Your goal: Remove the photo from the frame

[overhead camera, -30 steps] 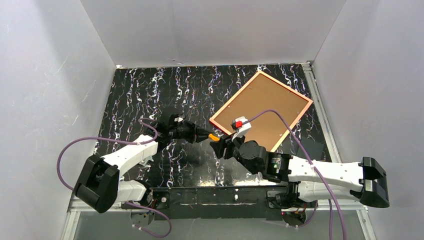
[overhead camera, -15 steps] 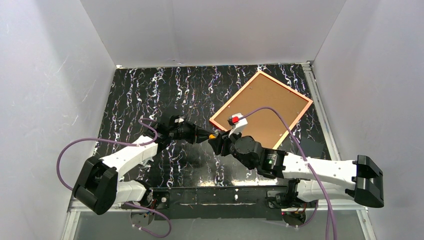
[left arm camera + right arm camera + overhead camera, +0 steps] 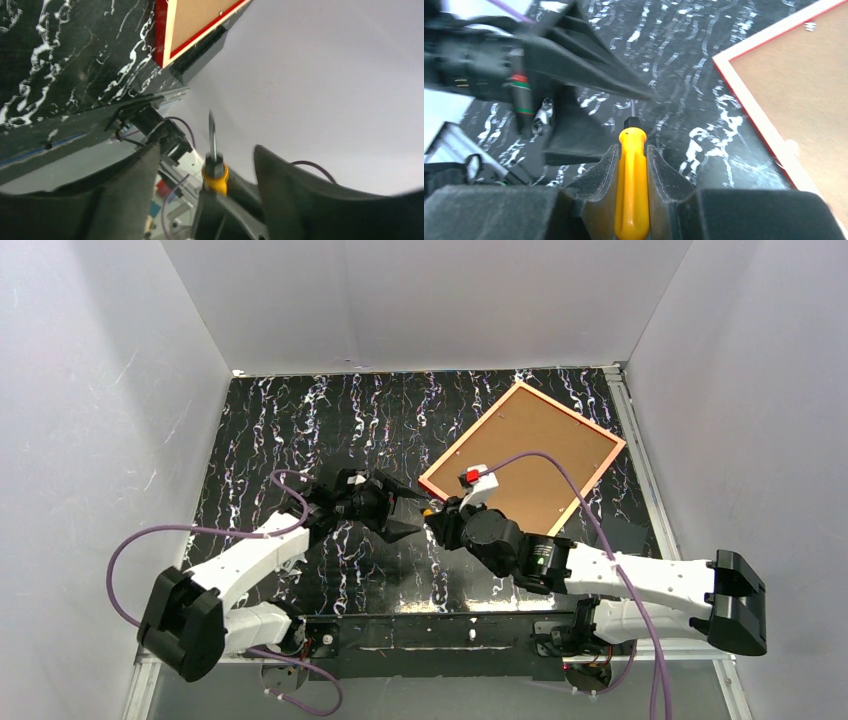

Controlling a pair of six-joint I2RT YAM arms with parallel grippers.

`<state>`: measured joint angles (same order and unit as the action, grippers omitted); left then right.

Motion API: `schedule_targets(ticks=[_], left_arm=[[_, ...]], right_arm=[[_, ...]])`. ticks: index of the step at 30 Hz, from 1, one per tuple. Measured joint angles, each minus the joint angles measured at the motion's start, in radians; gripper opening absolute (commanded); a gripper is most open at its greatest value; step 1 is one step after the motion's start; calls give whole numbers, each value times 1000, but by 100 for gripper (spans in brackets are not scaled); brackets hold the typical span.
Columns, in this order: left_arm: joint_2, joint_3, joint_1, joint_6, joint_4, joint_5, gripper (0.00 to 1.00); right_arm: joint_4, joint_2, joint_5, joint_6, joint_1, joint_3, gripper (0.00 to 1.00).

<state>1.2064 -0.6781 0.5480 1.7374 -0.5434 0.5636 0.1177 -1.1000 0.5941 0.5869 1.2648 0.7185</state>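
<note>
Though unclear from above, right jaws clamp screwdriver

The black white-veined table carries the frame, lying flat back-up toward its far right corner

Both arms reach inward, grippers nose to nose at centre.
Left arm angles in from its base, left gripper pointing right, jaws spread; its fingers stand either side of the screwdriver shaft without touching it. Right arm lies low and stretched leftward, right gripper clamped on the yellow screwdriver handle, both fingers pressed flat against it, blade pointing into the left jaws.
</note>
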Motion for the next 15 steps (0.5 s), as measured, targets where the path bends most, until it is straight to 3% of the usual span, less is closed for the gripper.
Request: schedule_targets(ticks=[1, 3, 11, 15], left_arm=[[-15, -13, 0, -38, 42, -7, 89], [-67, -47, 0, -125, 162, -45, 93], [-151, -234, -68, -590, 593, -205, 94], [-141, -365, -73, -832, 710, -305, 96]], right_arm=[[-23, 7, 18, 14, -2, 0, 1], [-88, 29, 52, 45, -3, 0, 1], [-325, 245, 111, 182, -38, -79, 1], [-428, 388, 94, 245, -92, -173, 1]])
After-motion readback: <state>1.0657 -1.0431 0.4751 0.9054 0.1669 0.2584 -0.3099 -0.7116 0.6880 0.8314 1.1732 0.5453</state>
